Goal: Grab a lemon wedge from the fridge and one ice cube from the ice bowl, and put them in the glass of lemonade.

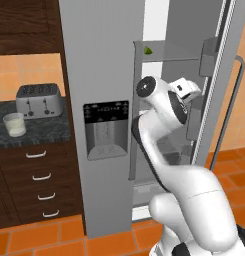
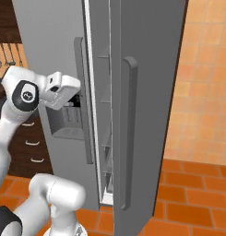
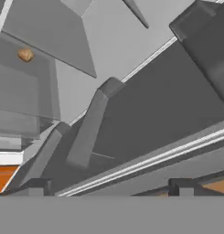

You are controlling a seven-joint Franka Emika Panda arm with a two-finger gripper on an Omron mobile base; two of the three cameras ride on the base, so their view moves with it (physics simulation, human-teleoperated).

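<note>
Lemon wedge (image 1: 148,50), a tiny yellow-green sliver, sits on an upper shelf inside the open fridge (image 1: 101,60), well above the robot's hand, as the arm reaches into the right-hand compartment. Seen from the left base camera, the wedge rests near the shelf's left end, just inside the door gap, and its tapered shape is barely resolved at this distance. Judged from its size, it should be very light and somewhat soft, with a wet, slippery cut face; the firmer rind edges look like the safest place to pinch, and a gentle squeeze seems wise so it does not squirt free. The claw (image 3: 109,192) stands spread wide with nothing between its tips, the hand camera looking across grey door bins and shelves, with a small tan-orange round item (image 3: 25,55) on a shelf at upper left. On the dark bench (image 1: 34,131) to the left of the fridge, the glass of lemonade (image 1: 14,124) waits in front of a toaster (image 1: 39,99). The fetch looks to be at its opening stage: the wedge is not yet grasped.
</note>
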